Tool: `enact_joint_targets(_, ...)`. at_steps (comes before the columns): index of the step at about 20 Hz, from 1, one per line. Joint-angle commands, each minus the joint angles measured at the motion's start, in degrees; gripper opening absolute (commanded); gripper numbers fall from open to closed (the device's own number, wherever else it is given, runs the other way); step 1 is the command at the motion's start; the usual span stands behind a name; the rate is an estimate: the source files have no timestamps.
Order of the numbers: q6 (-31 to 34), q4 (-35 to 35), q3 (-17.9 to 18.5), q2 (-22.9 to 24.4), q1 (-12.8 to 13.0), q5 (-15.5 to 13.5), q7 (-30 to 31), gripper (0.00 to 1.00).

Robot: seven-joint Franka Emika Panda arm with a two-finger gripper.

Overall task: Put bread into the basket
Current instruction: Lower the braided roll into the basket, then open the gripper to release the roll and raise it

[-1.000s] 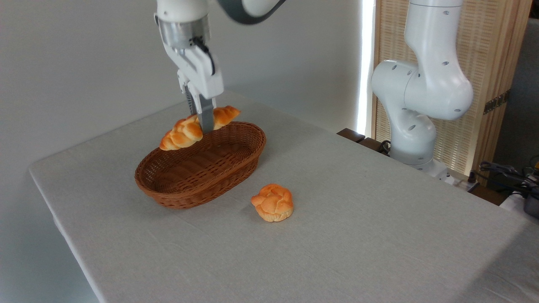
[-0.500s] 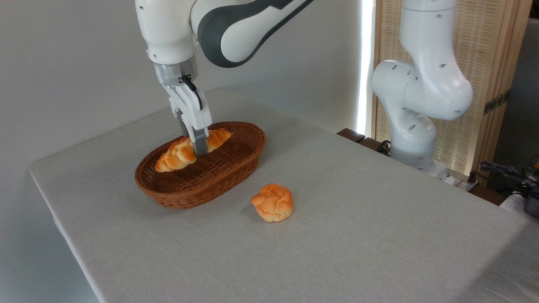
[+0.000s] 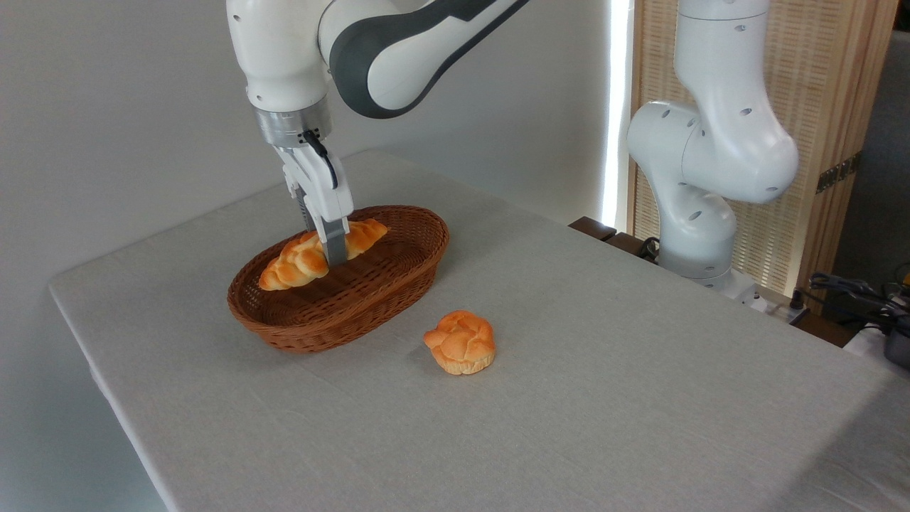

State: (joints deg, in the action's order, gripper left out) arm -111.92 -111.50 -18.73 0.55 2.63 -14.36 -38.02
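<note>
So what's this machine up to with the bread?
A white robot arm is placing a long braided loaf into an oval wicker basket on the table. Its gripper is opening around the middle of the loaf, which sits low inside the basket along the far side; whether it touches the bottom is hard to tell. A small round bun lies on the tablecloth outside the basket, untouched.
</note>
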Motion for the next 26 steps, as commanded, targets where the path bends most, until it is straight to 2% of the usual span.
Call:
enact_joint_targets(1, -0.84, 0.15, 0.10, -0.02, 0.09, -1.28, 0.14, 1.00)
enact_joint_targets(10, -0.84, 0.41, 0.27, 0.24, 0.00, -1.20, 0.22, 1.00)
enact_joint_targets(15, 0.21, 1.90, 1.33, 2.43, -0.52, -0.67, 0.31, 1.00)
enact_joint_targets(18, 5.64, 5.67, 4.66, 3.40, -0.61, 0.47, -0.04, 1.00)
enact_joint_targets(20, 8.99, 8.48, 6.33, 3.40, -0.61, 2.40, -0.04, 1.00)
enact_joint_targets(26, 10.76, 13.50, 12.13, 3.40, -0.53, 4.52, -0.74, 1.00)
